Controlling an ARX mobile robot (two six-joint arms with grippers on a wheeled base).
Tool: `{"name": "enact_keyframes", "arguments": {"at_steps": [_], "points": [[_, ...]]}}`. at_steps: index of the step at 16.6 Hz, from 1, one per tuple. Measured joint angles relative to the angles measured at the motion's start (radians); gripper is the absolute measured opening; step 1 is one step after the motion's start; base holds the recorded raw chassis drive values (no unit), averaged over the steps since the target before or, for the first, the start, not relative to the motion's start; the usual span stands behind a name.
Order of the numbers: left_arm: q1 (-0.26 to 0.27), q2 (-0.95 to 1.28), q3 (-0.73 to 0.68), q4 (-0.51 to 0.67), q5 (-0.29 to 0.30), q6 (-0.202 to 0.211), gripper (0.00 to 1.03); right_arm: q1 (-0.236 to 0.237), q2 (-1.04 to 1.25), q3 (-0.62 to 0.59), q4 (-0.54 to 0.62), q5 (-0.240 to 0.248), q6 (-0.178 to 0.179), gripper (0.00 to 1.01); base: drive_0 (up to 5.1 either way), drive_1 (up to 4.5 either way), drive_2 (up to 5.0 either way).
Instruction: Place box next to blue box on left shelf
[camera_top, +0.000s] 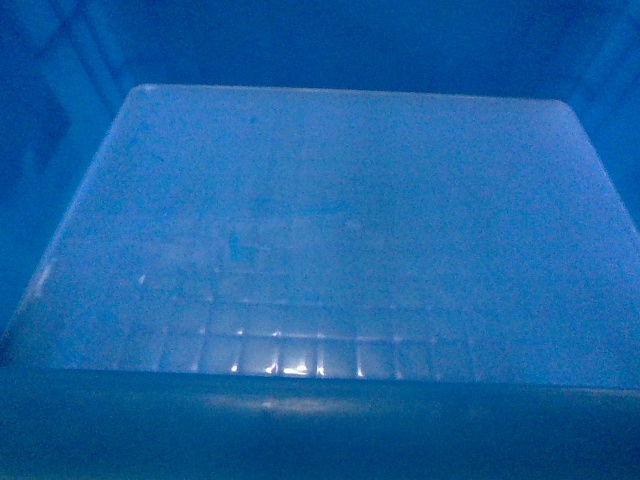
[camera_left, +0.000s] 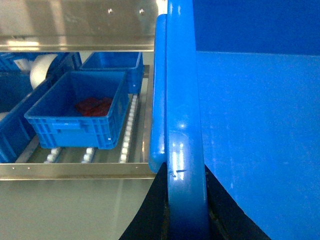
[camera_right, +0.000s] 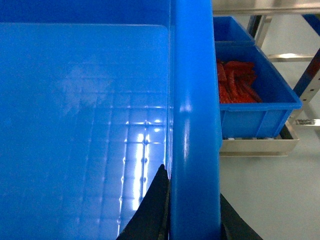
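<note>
The box (camera_top: 320, 230) fills the head view, which looks down onto its faint grid floor and smooth inner walls. My left gripper (camera_left: 186, 210) is shut on the box's thick left rim (camera_left: 185, 100), one black finger on each side. My right gripper (camera_right: 195, 210) is shut on the right rim (camera_right: 195, 100) in the same way. In the left wrist view a blue box (camera_left: 80, 107) with red items inside stands on the roller shelf (camera_left: 75, 170), to the left of the held box and apart from it.
Behind that blue box stands another blue crate (camera_left: 112, 62), with a white roll (camera_left: 42, 67) and a further crate (camera_left: 12, 130) to the left. The right wrist view shows a blue bin of red parts (camera_right: 250, 95) on a metal rack (camera_right: 255, 145), above grey floor.
</note>
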Motion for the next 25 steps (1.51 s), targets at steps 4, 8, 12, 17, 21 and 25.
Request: {"name": "enact_keyframes", "arguments": {"at_steps": [4, 8, 12, 17, 21, 25], "points": [[0.000, 0.000, 0.000, 0.000, 0.000, 0.000, 0.08, 0.000, 0.000, 0.000, 0.000, 0.000, 0.000, 0.09, 0.0, 0.00, 0.0], [0.000, 0.000, 0.000, 0.001, 0.000, 0.000, 0.08, 0.000, 0.000, 0.000, 0.000, 0.000, 0.000, 0.09, 0.0, 0.00, 0.0], [0.000, 0.000, 0.000, 0.001, 0.000, 0.000, 0.08, 0.000, 0.000, 0.000, 0.000, 0.000, 0.000, 0.09, 0.0, 0.00, 0.0], [0.000, 0.000, 0.000, 0.000, 0.000, 0.000, 0.08, 0.000, 0.000, 0.000, -0.001, 0.000, 0.000, 0.09, 0.0, 0.00, 0.0], [0.000, 0.001, 0.000, -0.005, 0.000, 0.000, 0.08, 0.000, 0.000, -0.001, -0.003, -0.001, 0.000, 0.09, 0.0, 0.00, 0.0], [0.000, 0.001, 0.000, -0.002, 0.000, 0.000, 0.08, 0.000, 0.000, -0.001, -0.001, -0.001, 0.000, 0.09, 0.0, 0.00, 0.0]]}}
